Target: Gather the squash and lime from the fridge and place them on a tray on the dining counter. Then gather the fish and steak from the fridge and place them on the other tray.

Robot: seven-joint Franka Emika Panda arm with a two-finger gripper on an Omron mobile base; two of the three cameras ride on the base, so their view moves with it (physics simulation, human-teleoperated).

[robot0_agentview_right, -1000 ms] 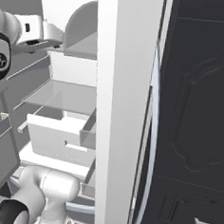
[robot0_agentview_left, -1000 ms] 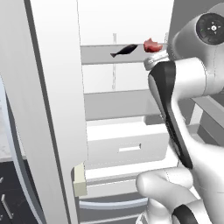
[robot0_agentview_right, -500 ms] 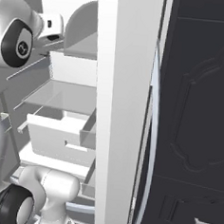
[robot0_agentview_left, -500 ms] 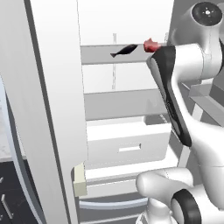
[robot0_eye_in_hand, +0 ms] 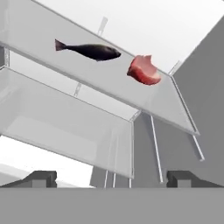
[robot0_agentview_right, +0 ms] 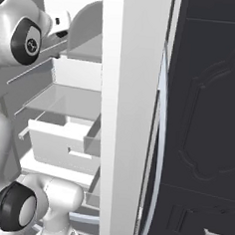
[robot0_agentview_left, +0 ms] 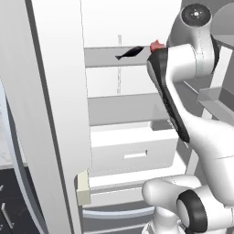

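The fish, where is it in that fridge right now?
The fish lies on an upper shelf of the open fridge, just left of the steak in the left base view. The hand view shows the two side by side, apart.

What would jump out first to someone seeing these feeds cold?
The open fridge, its white shelves and drawers bare except for the upper shelf. There a dark fish lies beside a pink-red steak, the two apart. In the hand view the gripper stands open below them, nothing between its tips.
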